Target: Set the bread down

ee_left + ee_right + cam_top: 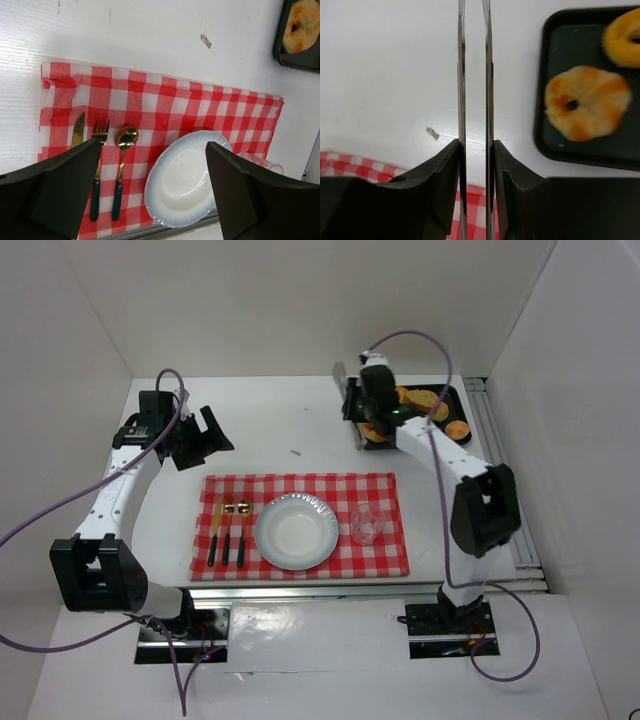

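Note:
Several golden ring-shaped pieces of bread lie on a black tray at the back right of the table. My right gripper is shut on a pair of metal tongs, whose two thin blades run forward with a narrow gap between them. The tongs hang just left of the tray, over bare table, and hold nothing. My left gripper stands open high above the checked cloth, at the back left. One bread shows at the left wrist view's top right corner.
A red-and-white checked cloth lies at the table's front. On it are a white plate, a clear glass to its right, and a knife, fork and spoon to its left. A small dark speck marks the table.

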